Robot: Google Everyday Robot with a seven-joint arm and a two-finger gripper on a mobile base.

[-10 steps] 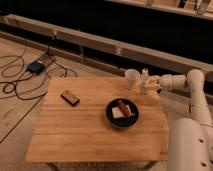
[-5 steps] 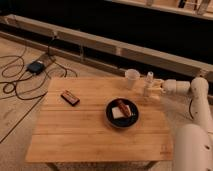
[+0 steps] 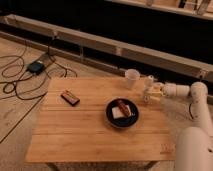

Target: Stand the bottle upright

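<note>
Across the middle of the view stands a pale wooden table (image 3: 90, 130) of long glued planks with visible grain; its legs are cut off at the bottom. At the lower right, a smooth white rounded part of the robot (image 3: 196, 149) is cropped by the frame. From it a white tubular arm (image 3: 192, 92) reaches left over the table's far right corner.

Near the table's centre sits a round black plate (image 3: 108, 114) holding a few pieces of food, one pale and one brownish; what they are is hard to make out. A plain white tapered cup (image 3: 132, 78) stands upright near the far edge. A flat, dark rectangular snack bar (image 3: 70, 97) lies to the left, well apart from the plate.

The small slim cream-coloured bottle (image 3: 148, 89), with its whitish top uppermost, looks roughly upright just right of the cup, at the tip of the gripper (image 3: 152, 93). The gripper meets it from the right, low on its body. Both are pale and merge together, so I cannot tell whether the gripper is clamped on the bottle or merely beside it.
</note>
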